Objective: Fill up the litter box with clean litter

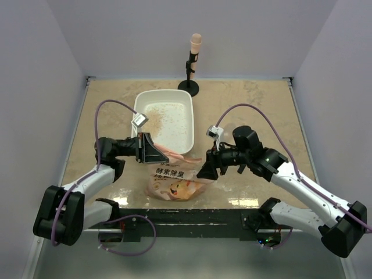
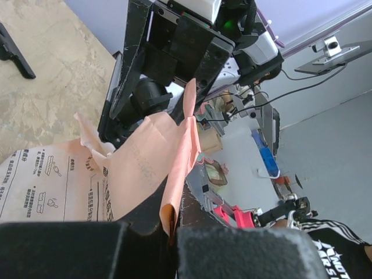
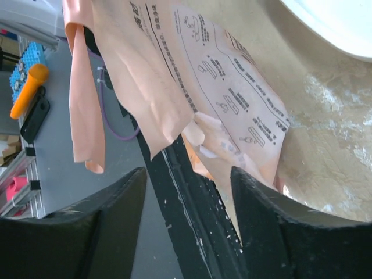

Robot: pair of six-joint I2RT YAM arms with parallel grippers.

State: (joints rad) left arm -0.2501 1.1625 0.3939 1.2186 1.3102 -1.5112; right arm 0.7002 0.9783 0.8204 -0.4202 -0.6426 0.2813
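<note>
L tool (image 1: 149,150) clenched on litter bag (image 1: 174,183) top edge, just in front of litter box (image 1: 138,104); R tool (image 1: 208,168) released, also in front. Only thin clean litter (image 1: 168,116) inside box. Prob best: R pinches opposite edge, both lift, tip mouth over rim

top: high, looking down | wrists: close-up | shared: bag (image 1: 174,181)

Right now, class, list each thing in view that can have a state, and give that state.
litter box, upright, mostly bare inside.
clean litter, a thin scatter in the box.
bag, upright, one edge pinched up.
left gripper, shut on the bag.
right gripper, open, at the bag's edge.
stand, upright.
</note>
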